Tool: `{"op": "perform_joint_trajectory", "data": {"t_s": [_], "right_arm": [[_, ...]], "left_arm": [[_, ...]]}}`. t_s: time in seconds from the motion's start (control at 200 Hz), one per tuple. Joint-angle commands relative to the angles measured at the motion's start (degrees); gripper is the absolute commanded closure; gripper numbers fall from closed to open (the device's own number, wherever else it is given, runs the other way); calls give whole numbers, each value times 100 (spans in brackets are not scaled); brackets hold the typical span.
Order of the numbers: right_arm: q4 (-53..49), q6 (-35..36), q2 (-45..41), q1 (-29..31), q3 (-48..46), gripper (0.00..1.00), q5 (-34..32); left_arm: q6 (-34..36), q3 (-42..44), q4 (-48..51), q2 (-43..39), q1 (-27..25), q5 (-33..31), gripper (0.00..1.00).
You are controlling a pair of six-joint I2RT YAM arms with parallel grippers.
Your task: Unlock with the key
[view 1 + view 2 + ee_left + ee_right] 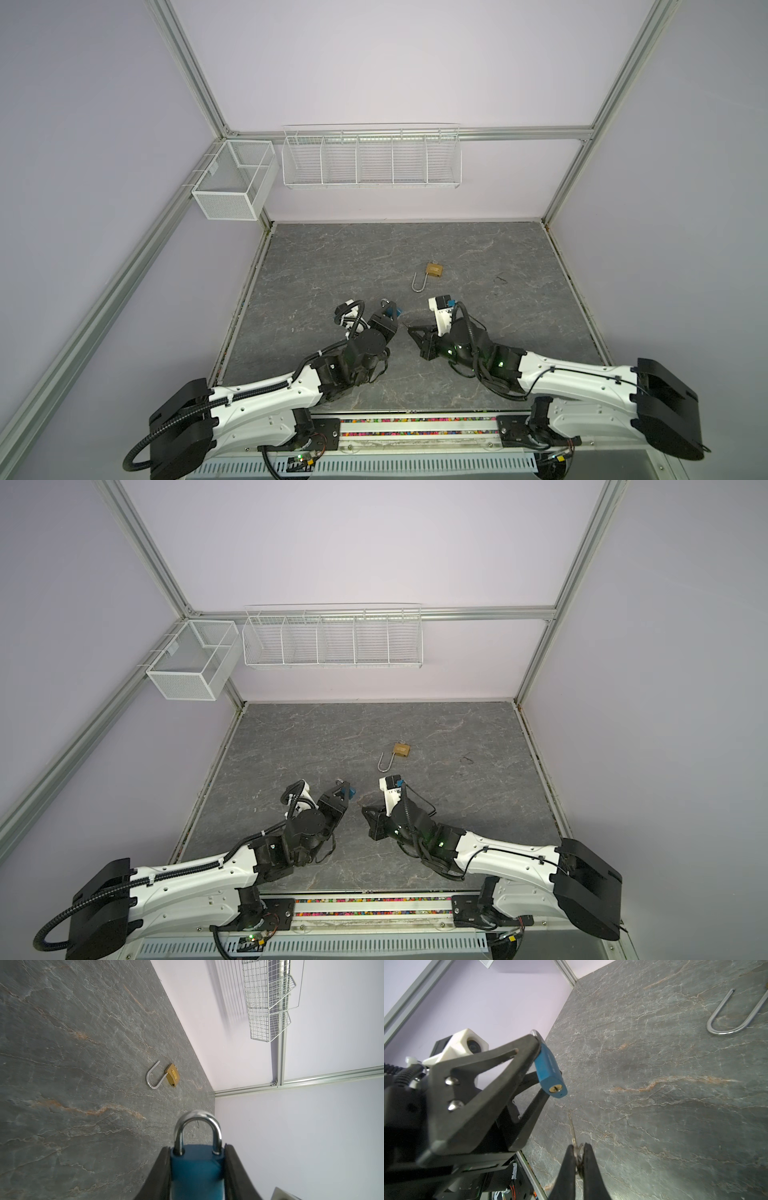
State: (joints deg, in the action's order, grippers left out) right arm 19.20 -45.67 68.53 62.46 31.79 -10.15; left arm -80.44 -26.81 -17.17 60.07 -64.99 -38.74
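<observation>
Left gripper (197, 1147) clamps the blue padlock (196, 1167), shackle (197, 1115) latched; right gripper (579, 1147) nips the slim key (572, 1128)

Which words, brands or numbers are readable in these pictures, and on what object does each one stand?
No text can be read anywhere.
Brass padlock: a marking on its face, too small to read.
Blue padlock: a raised line on its side, too blurred to read.

pale lilac walls (374, 62), grey marbled tabletop (332, 257), white wire baskets (370, 160) hung behind.
</observation>
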Motion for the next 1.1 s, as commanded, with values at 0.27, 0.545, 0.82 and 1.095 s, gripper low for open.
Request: {"op": "perform_joint_trajectory", "data": {"t_s": [0.27,0.545,0.82,1.095], "right_arm": [[199,-22,-12,43,220,94,19],[139,6,-39,38,249,94,-21],[-89,86,-224,39,268,94,-218],[-13,73,-115,39,309,94,-171]], "left_arm": [[38,16,-272,22,4,83,100],[33,18,-222,24,4,68,100],[3,57,-217,10,6,68,100],[-15,66,-287,61,5,155,100]]}}
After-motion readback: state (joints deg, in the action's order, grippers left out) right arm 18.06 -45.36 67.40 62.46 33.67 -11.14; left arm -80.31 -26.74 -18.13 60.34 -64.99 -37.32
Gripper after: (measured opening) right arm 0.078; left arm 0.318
